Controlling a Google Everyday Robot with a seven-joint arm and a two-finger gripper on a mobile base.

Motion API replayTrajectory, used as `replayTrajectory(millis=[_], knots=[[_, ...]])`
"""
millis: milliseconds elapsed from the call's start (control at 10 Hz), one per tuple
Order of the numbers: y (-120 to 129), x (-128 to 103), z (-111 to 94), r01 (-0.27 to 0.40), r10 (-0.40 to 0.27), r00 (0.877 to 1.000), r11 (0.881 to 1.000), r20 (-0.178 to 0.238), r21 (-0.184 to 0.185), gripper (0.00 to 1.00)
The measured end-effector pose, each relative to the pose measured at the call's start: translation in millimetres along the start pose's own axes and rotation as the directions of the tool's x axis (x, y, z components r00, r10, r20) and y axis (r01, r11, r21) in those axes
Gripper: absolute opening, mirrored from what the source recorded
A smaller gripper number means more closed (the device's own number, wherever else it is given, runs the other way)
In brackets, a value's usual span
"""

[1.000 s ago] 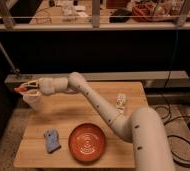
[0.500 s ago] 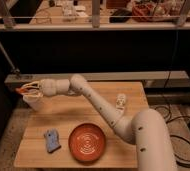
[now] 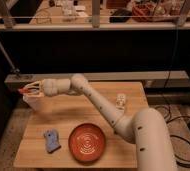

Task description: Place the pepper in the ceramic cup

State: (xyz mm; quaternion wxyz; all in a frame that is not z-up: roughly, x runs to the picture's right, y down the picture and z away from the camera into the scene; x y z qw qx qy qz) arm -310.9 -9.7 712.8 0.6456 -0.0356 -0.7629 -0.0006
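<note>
My gripper (image 3: 29,90) is at the table's far left corner, at the end of the arm stretched leftward. It is opening to let go of the pepper (image 3: 23,91), a small orange-red piece sticking out at the fingertips. The ceramic cup (image 3: 36,105) is off-white and stands directly below the gripper, its rim partly hidden by the fingers. The pepper is just above the cup's left rim.
A wide orange-brown ribbed bowl (image 3: 88,142) sits at the front middle of the wooden table (image 3: 113,120). A blue object (image 3: 51,140) lies at the front left. A small pale item (image 3: 120,100) stands at the right. A dark panel runs behind the table.
The gripper with the pepper has dropped slightly towards the cup. The bowl and the blue object have not moved.
</note>
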Motion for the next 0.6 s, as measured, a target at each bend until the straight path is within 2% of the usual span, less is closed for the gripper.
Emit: replayTrajectory(millis=[200,600], knots=[[-3.4,7.7,-2.0,-0.001,0.001,1.0,1.0,0.0,0.007,0.8],[-7.3,20.5,5.8,-0.003,0.003,1.0,1.0,0.014,0.01,0.8]])
